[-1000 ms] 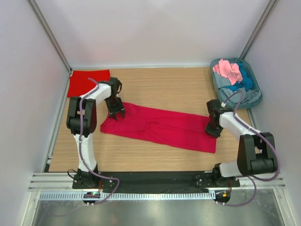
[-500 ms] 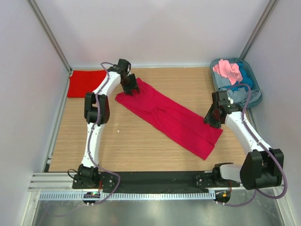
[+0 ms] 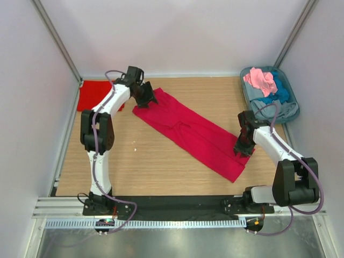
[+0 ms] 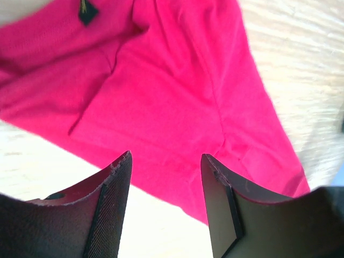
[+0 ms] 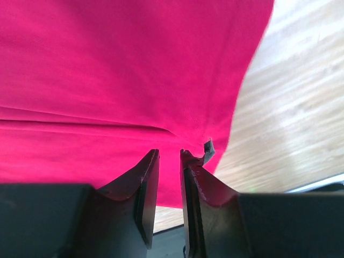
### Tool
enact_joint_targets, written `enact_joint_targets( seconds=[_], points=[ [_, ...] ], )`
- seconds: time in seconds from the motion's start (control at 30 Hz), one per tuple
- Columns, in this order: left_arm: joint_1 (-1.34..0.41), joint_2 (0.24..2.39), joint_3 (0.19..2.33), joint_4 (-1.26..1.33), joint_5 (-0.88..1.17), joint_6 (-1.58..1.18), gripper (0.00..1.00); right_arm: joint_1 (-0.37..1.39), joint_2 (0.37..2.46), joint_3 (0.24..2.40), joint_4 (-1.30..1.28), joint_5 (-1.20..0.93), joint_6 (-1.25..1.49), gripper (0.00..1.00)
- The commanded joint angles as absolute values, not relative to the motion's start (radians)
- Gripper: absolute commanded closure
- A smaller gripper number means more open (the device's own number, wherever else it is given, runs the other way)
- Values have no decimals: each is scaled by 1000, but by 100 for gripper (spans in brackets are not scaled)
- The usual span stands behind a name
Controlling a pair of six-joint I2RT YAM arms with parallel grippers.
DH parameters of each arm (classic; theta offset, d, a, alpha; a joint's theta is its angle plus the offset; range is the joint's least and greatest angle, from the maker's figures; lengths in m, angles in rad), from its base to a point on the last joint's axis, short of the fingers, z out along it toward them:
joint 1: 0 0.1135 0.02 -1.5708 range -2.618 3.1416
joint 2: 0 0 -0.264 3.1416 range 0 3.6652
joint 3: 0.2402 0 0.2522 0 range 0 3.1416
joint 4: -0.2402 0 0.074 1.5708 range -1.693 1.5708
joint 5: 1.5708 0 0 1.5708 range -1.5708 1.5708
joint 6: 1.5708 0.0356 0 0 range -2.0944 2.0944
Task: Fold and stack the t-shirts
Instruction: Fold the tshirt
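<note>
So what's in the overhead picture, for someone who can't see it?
A crimson t-shirt lies diagonally on a wooden table, the left gripper at its far end, the right gripper at its near end. A scarlet shirt lies far left, a tub of clothes far right.

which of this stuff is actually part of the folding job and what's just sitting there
Job: crimson t-shirt, spread out; scarlet t-shirt, folded, far left; pink t-shirt, blue t-shirt and grey t-shirt, heaped together.
Lying about: oval tub holding those three; table.
</note>
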State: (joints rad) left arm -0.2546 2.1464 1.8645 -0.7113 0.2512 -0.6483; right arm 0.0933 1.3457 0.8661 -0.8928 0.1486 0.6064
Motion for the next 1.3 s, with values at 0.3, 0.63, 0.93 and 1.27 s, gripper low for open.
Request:
enact_joint_targets(
  seconds=[0.3,0.63,0.93,1.27],
  points=[
    [-272,2253,1784,-676,193,-630,45,198,1270,885,-859,-84,551,78],
    [-262,2420,1951,-727,138,-603,45,316,1299,789,-864,-28,810,91],
    [-247,2595,2224,-733,186,-637,44,491,1337,686,-805,55,989,91],
    [-232,2661,2319,-638,296,-678,42,621,1377,757,-887,147,1002,88]
  ],
)
